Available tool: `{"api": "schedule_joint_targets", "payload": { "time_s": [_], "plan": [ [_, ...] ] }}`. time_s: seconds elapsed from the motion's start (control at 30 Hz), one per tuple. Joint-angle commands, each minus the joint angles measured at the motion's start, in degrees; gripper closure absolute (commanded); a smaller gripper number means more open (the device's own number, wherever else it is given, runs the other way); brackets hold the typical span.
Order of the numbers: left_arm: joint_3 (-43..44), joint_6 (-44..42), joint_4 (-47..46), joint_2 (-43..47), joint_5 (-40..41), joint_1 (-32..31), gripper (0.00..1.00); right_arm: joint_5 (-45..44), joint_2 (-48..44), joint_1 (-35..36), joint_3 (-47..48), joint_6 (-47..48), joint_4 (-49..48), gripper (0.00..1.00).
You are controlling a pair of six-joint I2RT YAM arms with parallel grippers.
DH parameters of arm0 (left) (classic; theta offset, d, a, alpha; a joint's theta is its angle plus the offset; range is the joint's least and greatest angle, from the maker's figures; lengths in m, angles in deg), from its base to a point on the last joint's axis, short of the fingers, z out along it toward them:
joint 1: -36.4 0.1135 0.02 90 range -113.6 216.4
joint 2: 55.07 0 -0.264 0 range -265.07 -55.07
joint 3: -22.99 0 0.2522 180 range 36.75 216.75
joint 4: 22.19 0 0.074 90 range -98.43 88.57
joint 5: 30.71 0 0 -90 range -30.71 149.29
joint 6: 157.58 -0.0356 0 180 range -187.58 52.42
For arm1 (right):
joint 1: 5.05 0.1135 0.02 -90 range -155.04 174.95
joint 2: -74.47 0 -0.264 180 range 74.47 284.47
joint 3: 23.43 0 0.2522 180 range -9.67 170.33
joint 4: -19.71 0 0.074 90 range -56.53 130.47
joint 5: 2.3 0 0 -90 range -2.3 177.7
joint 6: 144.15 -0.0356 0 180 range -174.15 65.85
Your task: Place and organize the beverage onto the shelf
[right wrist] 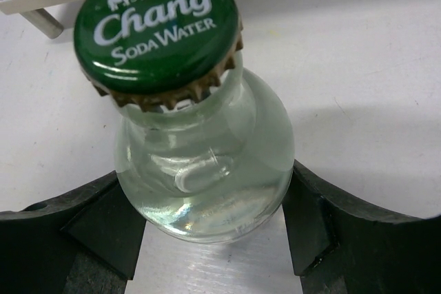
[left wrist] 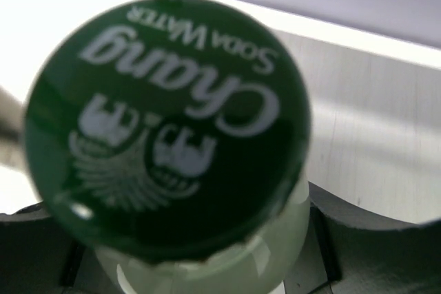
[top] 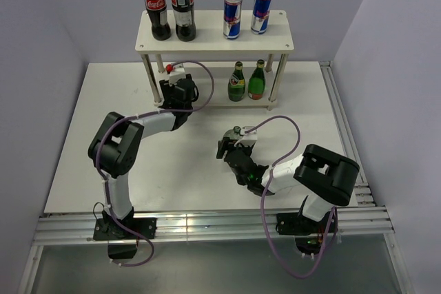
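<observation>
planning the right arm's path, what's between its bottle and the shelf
Top view: only bare table between the right tool's clear bottle and the shelf's lower board.

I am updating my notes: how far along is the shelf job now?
Done: two cans on the shelf's top board, two green bottles on the lower. In hand: left gripper grips one clear bottle by the shelf; right gripper grips another clear bottle farther from it. Left: shelve both.
</observation>
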Motion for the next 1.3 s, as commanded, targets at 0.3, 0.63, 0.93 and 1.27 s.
{"api": "schedule_joint_targets", "payload": {
  "time_s": [0.3, 0.63, 0.93, 1.27],
  "plan": [
    [8.48, -0.08, -5.27, -3.14, -0.48, 3.32, 0.88, 1.31, 3.51, -0.34, 0.56, -2.38, 2.33, 1.0],
    [10.06, 0.7, -2.02, -4.81, -2.51, 3.85, 0.24, 1.39, 3.77, -0.25, 0.83, -2.38, 2.68, 1.0],
    [7.78, 2.46, -0.35, -2.45, -2.95, 3.41, 0.1, 1.13, 2.63, -0.16, 0.56, -2.55, 3.39, 1.0],
    [1.72, 4.39, 2.2, 4.85, -0.49, 0.16, 0.01, -0.1, -2.2, 0.89, 0.12, -2.82, 6.64, 1.0]
  ]
}}
